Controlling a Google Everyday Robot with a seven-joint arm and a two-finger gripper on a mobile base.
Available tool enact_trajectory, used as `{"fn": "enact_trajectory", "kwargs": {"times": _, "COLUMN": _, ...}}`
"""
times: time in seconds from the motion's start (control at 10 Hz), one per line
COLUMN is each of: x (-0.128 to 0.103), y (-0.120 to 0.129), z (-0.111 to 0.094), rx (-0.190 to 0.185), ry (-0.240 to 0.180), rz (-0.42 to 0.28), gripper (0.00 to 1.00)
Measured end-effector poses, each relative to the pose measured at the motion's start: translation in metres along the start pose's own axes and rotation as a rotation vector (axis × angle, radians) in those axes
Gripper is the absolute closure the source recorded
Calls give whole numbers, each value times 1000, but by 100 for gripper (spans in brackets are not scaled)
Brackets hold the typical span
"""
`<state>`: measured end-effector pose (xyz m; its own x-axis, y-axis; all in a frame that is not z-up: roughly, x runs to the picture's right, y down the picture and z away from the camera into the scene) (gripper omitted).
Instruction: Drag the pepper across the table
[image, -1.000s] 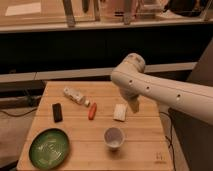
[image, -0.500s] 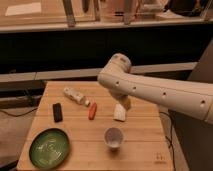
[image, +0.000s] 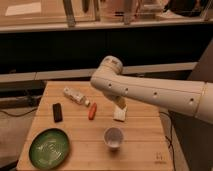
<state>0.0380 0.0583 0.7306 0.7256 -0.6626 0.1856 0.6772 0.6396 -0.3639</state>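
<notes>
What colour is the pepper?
Red-orange. The pepper shows in the camera view; the gripper hangs beside it above the table.

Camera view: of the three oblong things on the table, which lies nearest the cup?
The red-orange pepper; the black block and white-capped bottle lie farther from the cup. The end effector hangs over the white block.
</notes>
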Motion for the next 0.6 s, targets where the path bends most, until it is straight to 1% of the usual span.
{"fn": "enact_trajectory", "kwargs": {"times": 0.2, "x": -6, "y": -6, "z": 6, "rx": 16, "ry": -9, "rz": -24, "gripper": 20}}
{"fn": "enact_trajectory", "kwargs": {"times": 0.5, "x": -18, "y": -13, "z": 22, "rx": 50, "ry": -43, "rz": -38, "gripper": 20}}
{"fn": "enact_trajectory", "kwargs": {"times": 0.6, "x": -22, "y": -15, "z": 27, "rx": 56, "ry": -52, "rz": -40, "gripper": 20}}
